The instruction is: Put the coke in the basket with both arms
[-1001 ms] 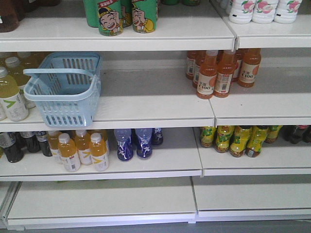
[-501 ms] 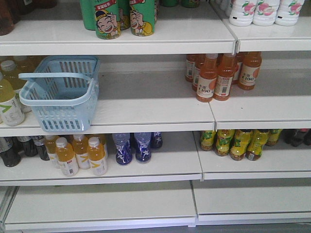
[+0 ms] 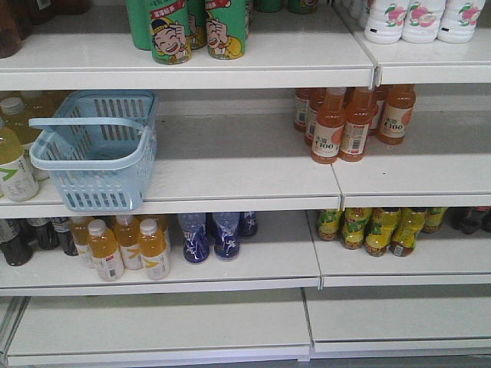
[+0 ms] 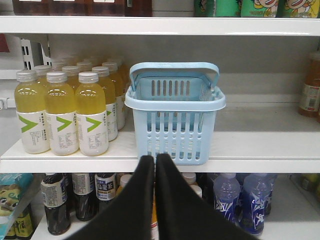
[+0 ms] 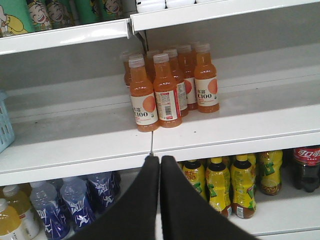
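Coke (image 5: 306, 169) is in neither gripper. Left gripper (image 4: 155, 159): fingers pressed together with nothing held, at bottom centre of the left wrist view. Directly above its tip, the basket (image 4: 175, 106) stands upright at the shelf's front edge, a handle arched above its rim. Yellow drink bottles (image 4: 75, 115) stand just left of it. Right gripper (image 5: 160, 160): fingers likewise together and empty, at bottom centre of the right wrist view. Orange juice bottles (image 5: 167, 90) stand above its tip. The Coke stands at the lower right edge of that view, one shelf down, just right of yellow-green bottles (image 5: 235, 185) and well apart from the basket.
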### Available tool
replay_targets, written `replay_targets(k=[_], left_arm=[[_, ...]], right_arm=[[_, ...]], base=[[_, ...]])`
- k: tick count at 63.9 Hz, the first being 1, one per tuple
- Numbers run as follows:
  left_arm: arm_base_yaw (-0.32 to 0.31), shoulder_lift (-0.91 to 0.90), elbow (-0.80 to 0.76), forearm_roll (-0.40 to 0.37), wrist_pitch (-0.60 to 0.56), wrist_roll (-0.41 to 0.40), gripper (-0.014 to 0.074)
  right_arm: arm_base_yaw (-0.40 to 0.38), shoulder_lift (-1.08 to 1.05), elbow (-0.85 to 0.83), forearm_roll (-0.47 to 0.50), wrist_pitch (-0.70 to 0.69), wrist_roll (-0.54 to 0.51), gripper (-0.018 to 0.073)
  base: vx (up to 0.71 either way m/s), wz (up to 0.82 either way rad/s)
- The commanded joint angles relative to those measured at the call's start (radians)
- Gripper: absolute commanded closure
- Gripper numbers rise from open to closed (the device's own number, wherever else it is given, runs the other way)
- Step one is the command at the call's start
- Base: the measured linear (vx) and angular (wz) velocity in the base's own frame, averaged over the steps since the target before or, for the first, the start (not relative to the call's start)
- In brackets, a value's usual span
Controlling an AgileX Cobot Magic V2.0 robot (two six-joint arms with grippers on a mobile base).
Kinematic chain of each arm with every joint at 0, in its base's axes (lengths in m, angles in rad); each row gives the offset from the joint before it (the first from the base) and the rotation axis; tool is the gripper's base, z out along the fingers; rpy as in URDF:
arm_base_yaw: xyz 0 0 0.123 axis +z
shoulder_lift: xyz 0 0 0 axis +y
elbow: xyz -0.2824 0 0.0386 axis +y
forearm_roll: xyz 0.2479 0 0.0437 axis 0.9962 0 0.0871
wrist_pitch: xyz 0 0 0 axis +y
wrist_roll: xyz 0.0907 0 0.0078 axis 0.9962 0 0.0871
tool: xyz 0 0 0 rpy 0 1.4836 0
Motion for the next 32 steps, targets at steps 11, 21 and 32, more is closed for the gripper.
replay_targets(k=[11, 21, 32], left_arm=[[-0.004, -0.019, 0.007, -0.010, -0.075, -0.010, 0.0603], [-0.004, -0.019, 0.007, -0.010, -0.075, -0.010, 0.0603], [-0.004, -0.019, 0.007, -0.010, -0.075, -0.010, 0.0603]], right_arm=[[-0.004, -0.018, 0.015, -0.005, -0.077, -0.002, 0.0564], [-0.004, -0.018, 0.015, -0.005, -0.077, -0.002, 0.0564], [-0.004, -0.018, 0.015, -0.005, -0.077, -0.002, 0.0564]], base=[[0.00, 0.00], [0.00, 0.00], [0.00, 0.00]])
